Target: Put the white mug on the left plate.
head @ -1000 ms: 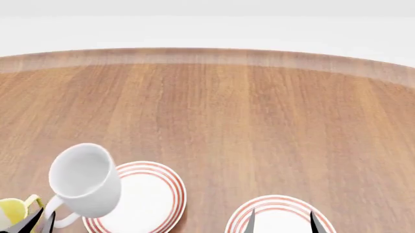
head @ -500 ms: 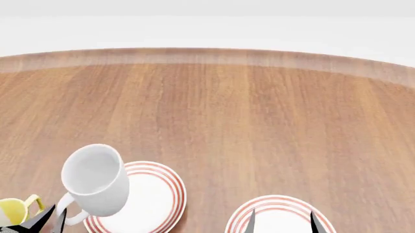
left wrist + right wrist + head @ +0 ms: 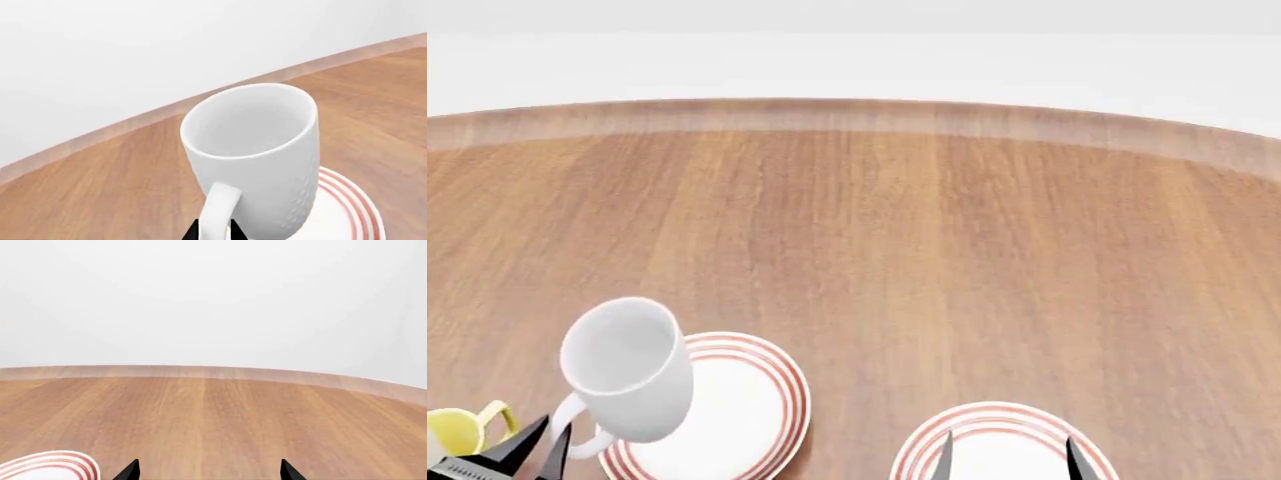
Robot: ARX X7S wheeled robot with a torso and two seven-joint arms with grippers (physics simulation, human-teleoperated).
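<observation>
nearest, at the bottom left of the head view: left gripper (image 3: 537, 447), dark fingertips pinched narrow on the loop handle of the white mug (image 3: 627, 368); same grip seen from the left wrist, fingers (image 3: 194, 231) closed either side of the handle's lower end. just beside it on the robot's left, a smaller yellow mug (image 3: 457, 432), only partly in view. right gripper (image 3: 1006, 455) at the bottom right, tips spread wide and holding nothing, hanging over the right plate (image 3: 994, 418); well apart from the mug, so the left arm clearly the one for this job. a little farther out, the white mug itself: handle toward the fingers, body beyond them, long axis tilted with the open mouth leaning up and away rather than standing straight. below and partly behind it, the left plate (image 3: 761, 395), red rings showing on its right side; mug hanging over the plate's left portion, apparently lifted clear, though contact at the base hidden. likely needed next: a small shift toward the plate's middle, a levelling of the tilt, then a lowering. beyond all that, bare wooden table (image 3: 961, 220) out to its curved far edge.
</observation>
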